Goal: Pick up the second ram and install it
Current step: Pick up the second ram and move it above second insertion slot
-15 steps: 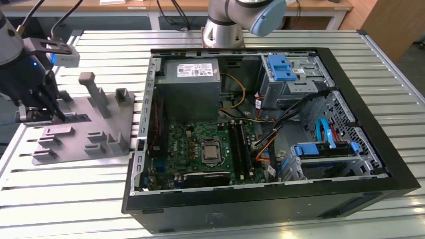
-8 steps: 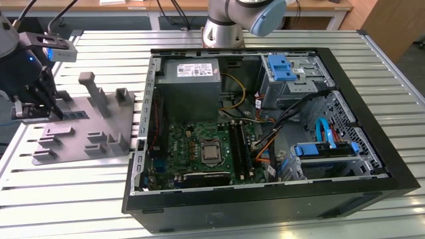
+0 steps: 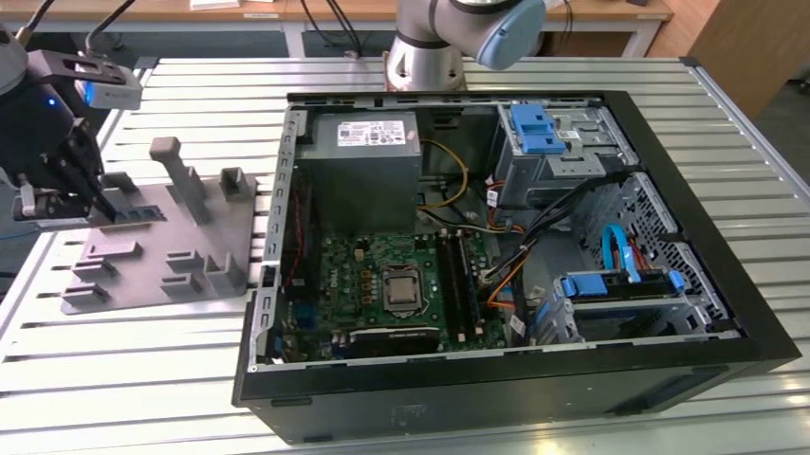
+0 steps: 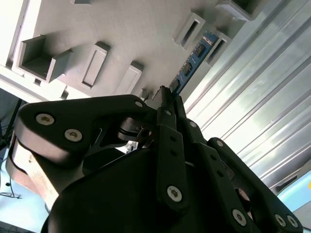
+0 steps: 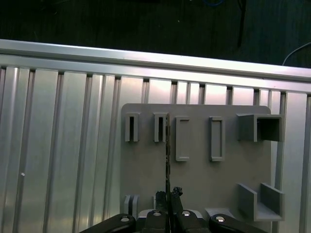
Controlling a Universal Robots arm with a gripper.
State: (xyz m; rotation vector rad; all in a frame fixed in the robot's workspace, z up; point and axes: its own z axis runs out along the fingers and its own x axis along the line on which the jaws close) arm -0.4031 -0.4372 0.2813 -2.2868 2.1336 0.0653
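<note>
At the exterior view's left: the gripper (image 3: 95,204) hung low over the grey holder tray (image 3: 165,251), well apart from the open computer case (image 3: 506,384) in the middle of the frame.
Jaws: clenched on the second ram (image 4: 192,63); in the second wrist view the fingertips (image 4: 166,109) pinched it near its middle, one on each flat face.
Ram's place: over the tray, just beside the row of narrow slotted posts (image 5: 131,128). Whether its lower edge sat in a slot or hung free could not be told.
Long axis: ran level over the tray, crosswise to the fingers. In the first wrist view the strip appeared edge-on, a thin dark line in line with the seam between the fingers.
Slots' bearing: the long black motherboard slots (image 3: 456,280) lay inside the case, toward the exterior view's right of the gripper, their length running roughly up and down that frame.
Nearer arm: the one already on the ram.
</note>
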